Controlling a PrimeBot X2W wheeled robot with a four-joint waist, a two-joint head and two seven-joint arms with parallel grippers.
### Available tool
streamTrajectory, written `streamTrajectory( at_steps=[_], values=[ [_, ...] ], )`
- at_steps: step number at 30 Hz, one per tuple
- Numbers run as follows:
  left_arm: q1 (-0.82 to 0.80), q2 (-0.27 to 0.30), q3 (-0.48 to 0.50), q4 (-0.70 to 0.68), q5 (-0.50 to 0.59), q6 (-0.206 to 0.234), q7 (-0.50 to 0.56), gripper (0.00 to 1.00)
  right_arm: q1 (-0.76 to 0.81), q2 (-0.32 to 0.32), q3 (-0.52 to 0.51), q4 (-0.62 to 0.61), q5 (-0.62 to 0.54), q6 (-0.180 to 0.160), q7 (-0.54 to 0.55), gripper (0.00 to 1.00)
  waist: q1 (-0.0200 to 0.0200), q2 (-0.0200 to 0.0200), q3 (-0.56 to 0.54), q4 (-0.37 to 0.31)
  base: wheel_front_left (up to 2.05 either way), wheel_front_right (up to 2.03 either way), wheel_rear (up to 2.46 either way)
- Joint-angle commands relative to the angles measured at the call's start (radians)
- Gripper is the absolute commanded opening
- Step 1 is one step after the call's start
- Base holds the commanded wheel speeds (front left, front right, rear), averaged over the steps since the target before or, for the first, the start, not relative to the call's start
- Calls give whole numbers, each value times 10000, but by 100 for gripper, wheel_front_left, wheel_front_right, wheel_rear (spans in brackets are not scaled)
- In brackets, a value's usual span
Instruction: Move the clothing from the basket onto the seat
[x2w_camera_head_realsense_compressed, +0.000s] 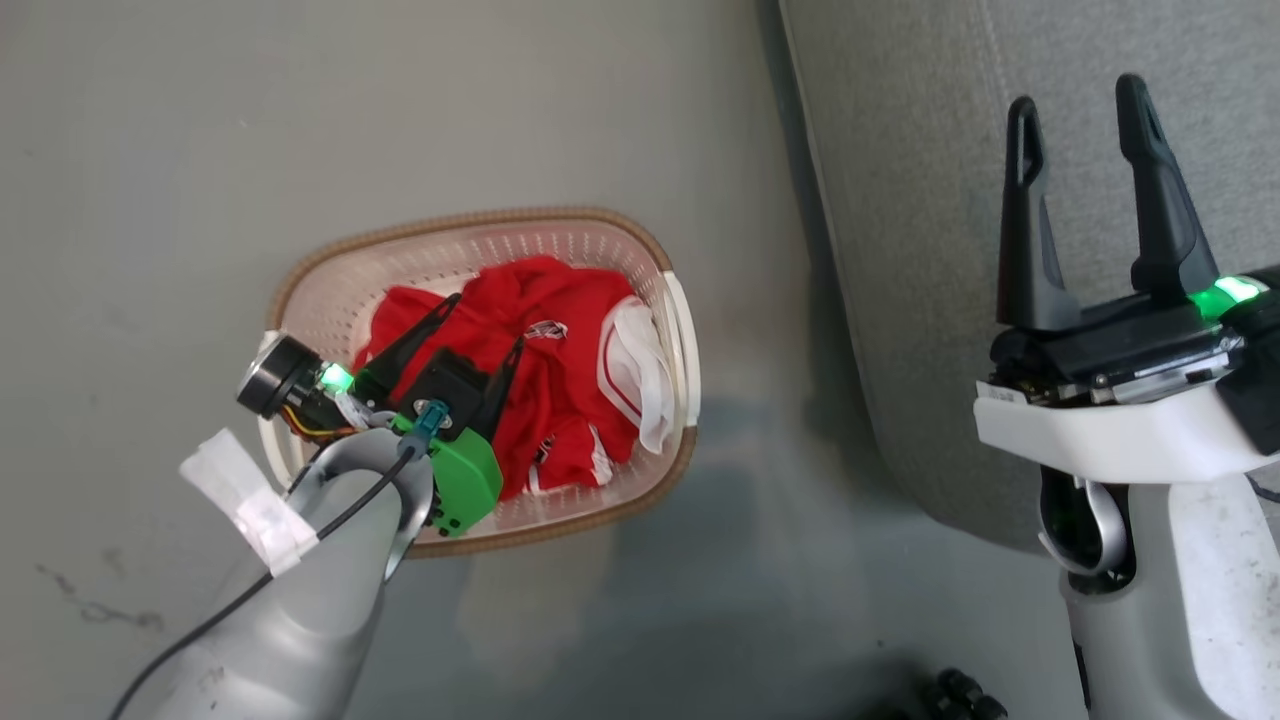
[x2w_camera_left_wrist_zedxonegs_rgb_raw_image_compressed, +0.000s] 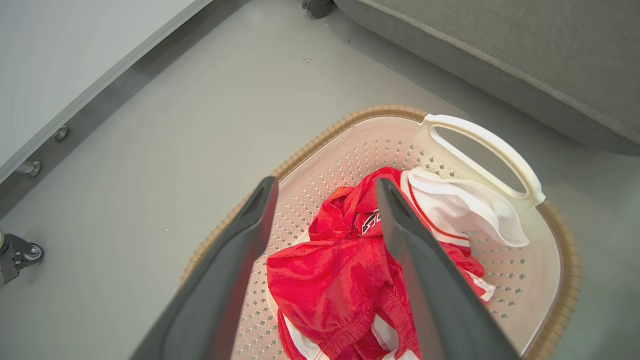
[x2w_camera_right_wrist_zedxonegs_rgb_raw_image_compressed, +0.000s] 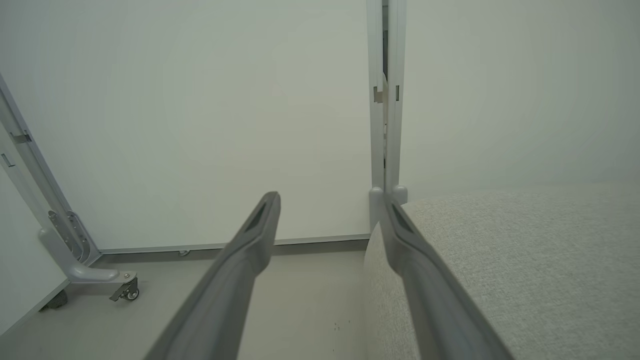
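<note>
Left gripper (x2w_camera_head_realsense_compressed: 487, 320) hung over the clothing (x2w_camera_head_realsense_compressed: 565, 290) in the basket (x2w_camera_head_realsense_compressed: 480, 222).
Its fingers stood apart, as did the right gripper (x2w_camera_head_realsense_compressed: 1076, 95) by the seat (x2w_camera_head_realsense_compressed: 920, 150); the clothing's crest (x2w_camera_head_realsense_compressed: 547, 329) was unreadable.

No readable text or numbers. Small dark-and-white crest (x2w_camera_head_realsense_compressed: 547, 329) on the red clothing (x2w_camera_head_realsense_compressed: 575, 300): too small and creased, illegible.

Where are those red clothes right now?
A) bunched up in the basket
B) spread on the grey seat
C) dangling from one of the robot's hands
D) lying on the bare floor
A: the clothing lies crumpled inside the basket, and the left hand hovers open above it, gripping nothing.
</note>
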Motion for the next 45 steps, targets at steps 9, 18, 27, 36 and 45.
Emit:
streamTrajectory(
  at_steps=[9, 18, 27, 36, 45],
  values=[
    [-2022, 592, -1418, 2646, 1509, 206, -6, 100, -670, -2, 23, -657, 370, -3, -30, 100, -1, -1, 2757, -1339, 0, 0, 0],
    [-2985, 611, -2087, 4344, 2012, 545, 345, 100, -686, -2, -14, -575, 980, -3, -30, 100, -1, -1, 3260, -1763, 0, 0, 0],
    [-3165, 513, -1666, 4654, 1445, 1395, 427, 0, -748, -5, -15, -481, 1179, -3, -30, 100, -1, -1, 3339, -1834, 0, 0, 0],
    [-2166, -172, -616, 4170, -52, 2135, -7, 0, -375, -11, 78, -139, 784, -3, -31, 100, -1, -1, 2028, -1200, 0, 0, 0],
    [141, -83, 486, 988, -1587, 2279, -16, 0, 402, -16, 397, 457, 405, -3, -31, 100, -1, -1, -94, -556, 0, 0, 0]
  ],
)
